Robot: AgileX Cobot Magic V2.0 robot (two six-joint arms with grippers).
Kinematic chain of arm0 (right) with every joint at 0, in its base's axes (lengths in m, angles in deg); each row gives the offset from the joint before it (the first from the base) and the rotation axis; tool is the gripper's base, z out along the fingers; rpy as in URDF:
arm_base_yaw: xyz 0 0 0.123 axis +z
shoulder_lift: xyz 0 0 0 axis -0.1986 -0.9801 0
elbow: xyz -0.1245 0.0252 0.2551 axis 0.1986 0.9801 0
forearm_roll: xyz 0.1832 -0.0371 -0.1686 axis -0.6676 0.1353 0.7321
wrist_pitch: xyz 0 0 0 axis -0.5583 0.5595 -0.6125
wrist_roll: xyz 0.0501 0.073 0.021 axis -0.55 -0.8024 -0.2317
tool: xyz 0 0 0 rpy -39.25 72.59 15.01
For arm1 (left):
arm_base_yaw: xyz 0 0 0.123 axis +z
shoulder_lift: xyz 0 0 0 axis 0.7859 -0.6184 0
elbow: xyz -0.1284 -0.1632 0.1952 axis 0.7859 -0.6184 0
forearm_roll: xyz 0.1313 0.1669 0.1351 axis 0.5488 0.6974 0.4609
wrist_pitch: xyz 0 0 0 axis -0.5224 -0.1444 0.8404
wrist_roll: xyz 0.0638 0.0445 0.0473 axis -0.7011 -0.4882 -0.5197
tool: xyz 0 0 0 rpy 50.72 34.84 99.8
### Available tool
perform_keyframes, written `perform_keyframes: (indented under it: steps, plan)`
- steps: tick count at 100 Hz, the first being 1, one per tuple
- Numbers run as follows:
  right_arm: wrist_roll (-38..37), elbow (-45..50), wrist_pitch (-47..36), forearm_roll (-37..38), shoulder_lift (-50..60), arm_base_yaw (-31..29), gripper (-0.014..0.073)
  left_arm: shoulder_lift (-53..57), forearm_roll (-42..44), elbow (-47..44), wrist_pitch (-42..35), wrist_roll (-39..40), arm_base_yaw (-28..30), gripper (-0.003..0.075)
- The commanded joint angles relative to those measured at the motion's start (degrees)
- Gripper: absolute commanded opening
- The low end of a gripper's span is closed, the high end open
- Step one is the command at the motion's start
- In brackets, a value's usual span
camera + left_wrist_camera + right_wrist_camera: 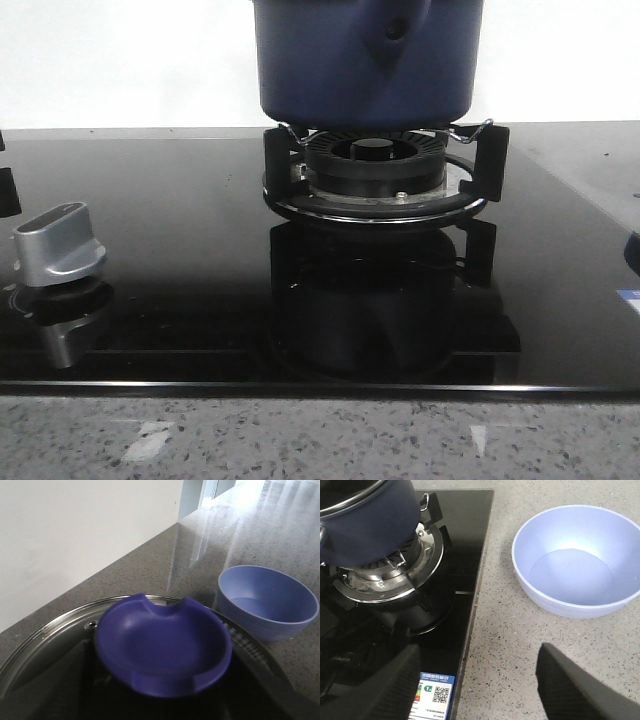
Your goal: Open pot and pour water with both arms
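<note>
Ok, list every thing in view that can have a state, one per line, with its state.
pot: on the burner ring, upright.
lid: close under the left wrist camera, blue knob uppermost; whether it is on the pot or gripped cannot be told.
bowl: upright on the counter, right of the stove, looks empty.
stove knob: setting cannot be told.
right gripper: open, holding nothing.
left gripper: by the lid; whether it is gripping cannot be told.

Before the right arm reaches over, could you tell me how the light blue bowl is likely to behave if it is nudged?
The light blue bowl looks like thin plastic, so probably light. It sits on the smooth speckled counter, so it may slide rather than tip.
</note>
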Motion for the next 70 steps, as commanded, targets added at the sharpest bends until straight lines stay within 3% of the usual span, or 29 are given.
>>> perform_keyframes:
  steps: [1,22,70]
  plan:
    - [0.7,-2.0,-3.3,0.2,-0.8,-0.1,0.0447,2.2,-2.8,1.8,0.3,0.0,-0.6,0.0356]
    - [0.7,-2.0,-3.3,0.2,-0.8,-0.1,0.0447,2.2,-2.8,1.8,0.3,0.0,-0.6,0.0252]
    - [0.7,-2.0,-3.6,2.0,-0.8,-0.1,0.0447,2.6,-2.9,1.8,0.6,0.0,-0.4,0.0242]
